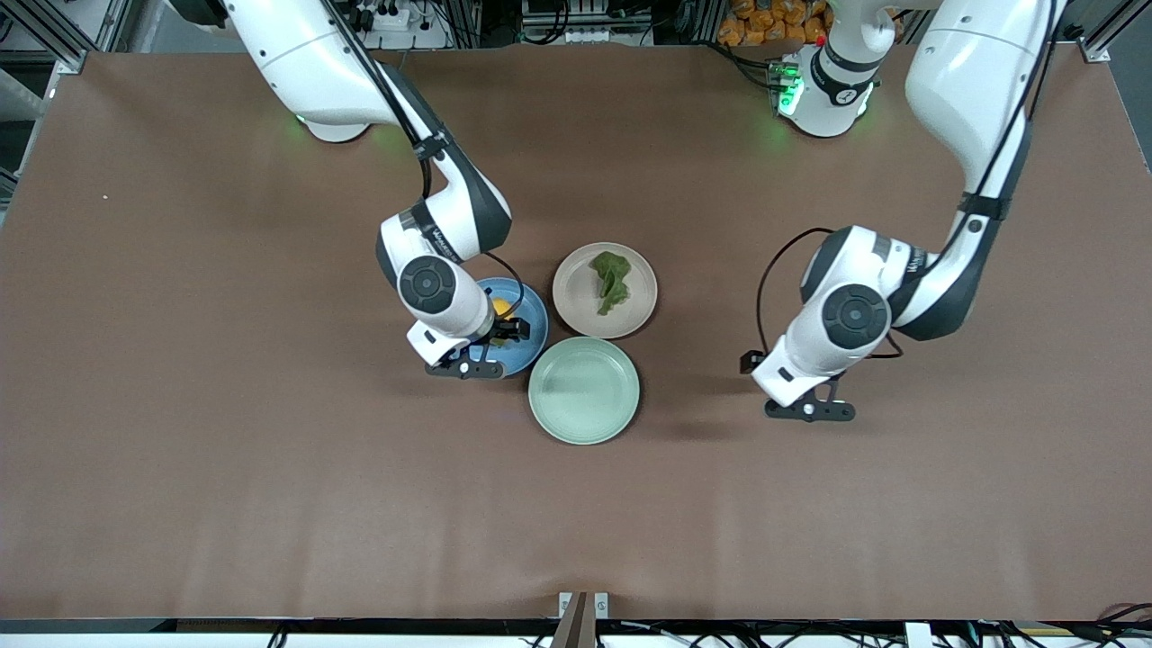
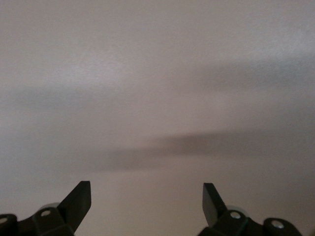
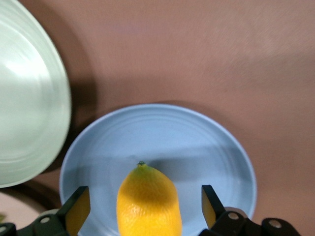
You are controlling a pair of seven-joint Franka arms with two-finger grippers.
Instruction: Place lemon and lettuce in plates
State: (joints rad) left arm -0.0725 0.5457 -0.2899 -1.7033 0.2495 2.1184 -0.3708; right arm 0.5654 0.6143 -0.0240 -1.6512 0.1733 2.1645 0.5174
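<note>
Table [image 1: 225,450] surface is covered in brown, and three plates are grouped near its middle. Lettuce [image 1: 612,281] is seen lying in the beige plate [image 1: 571,310], while the mint-green plate [image 1: 585,423] is left bare. The blue plate [image 1: 535,337] is under the right gripper [image 1: 477,355], which is much nearer to the fruit than the other arm. The lemon [image 3: 147,201] lies in this plate, directly between the wide-open fingers [image 3: 78,209] (no contact is visible), its long axis pointing away from the wrist. The left gripper [image 1: 808,409], also spread wide, is moving over bare table at its own end.
</note>
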